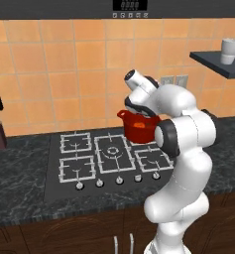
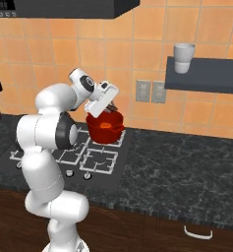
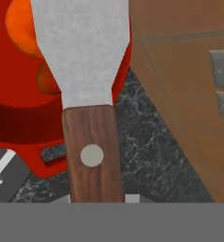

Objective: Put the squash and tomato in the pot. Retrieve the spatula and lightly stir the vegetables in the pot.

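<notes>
Gleaming grey spatula (image 3: 82,52), brown riveted handle.

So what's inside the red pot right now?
Inside the pot sits the orange squash. In the hand view the spatula blade reaches over the pot's mouth and covers part of it, so I can't see the tomato.

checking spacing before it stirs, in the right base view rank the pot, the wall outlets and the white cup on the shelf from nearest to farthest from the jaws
1. The pot: right under the gripper, on the stove.
2. The wall outlets: on the tiled wall, to the right of the gripper.
3. The white cup: on the dark shelf, higher and farther right.
</notes>
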Robot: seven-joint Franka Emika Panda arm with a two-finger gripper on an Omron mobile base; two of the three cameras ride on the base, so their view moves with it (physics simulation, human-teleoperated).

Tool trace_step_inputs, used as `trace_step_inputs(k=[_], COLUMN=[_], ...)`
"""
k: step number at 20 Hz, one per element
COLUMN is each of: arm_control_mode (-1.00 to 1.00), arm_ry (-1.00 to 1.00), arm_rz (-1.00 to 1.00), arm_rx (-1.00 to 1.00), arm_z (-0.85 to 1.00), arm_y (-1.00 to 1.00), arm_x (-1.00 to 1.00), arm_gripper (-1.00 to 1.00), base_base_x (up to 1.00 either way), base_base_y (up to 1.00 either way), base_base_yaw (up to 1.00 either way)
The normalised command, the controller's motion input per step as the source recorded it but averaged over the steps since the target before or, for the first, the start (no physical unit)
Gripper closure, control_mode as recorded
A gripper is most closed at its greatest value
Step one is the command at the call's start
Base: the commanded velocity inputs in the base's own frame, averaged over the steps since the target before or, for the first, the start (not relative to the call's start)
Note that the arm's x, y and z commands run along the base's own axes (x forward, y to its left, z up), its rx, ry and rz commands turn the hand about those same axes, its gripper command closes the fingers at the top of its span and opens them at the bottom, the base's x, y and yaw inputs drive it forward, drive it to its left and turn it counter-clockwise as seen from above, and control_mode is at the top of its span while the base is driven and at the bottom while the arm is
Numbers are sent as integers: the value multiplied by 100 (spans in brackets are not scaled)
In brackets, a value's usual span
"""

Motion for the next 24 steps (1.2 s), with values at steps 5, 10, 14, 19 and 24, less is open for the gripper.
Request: trace_step_inputs(k=[5, 10, 14, 19, 24], arm_control_mode=[-100, -100, -100, -100, -100], arm_ry=[10, 10, 2, 2, 6], arm_rz=[11, 20, 27, 33, 33], arm_rx=[-3, -17, -22, -24, -27], arm_z=[15, 24, 5, 2, 5], arm_y=[4, 7, 0, 0, -1], arm_x=[0, 0, 0, 0, 0], arm_gripper=[100, 100, 100, 100, 100], base_base_x=[0, 0, 0, 0, 0], base_base_y=[0, 0, 0, 0, 0], base_base_yaw=[0, 0, 0, 0, 0])
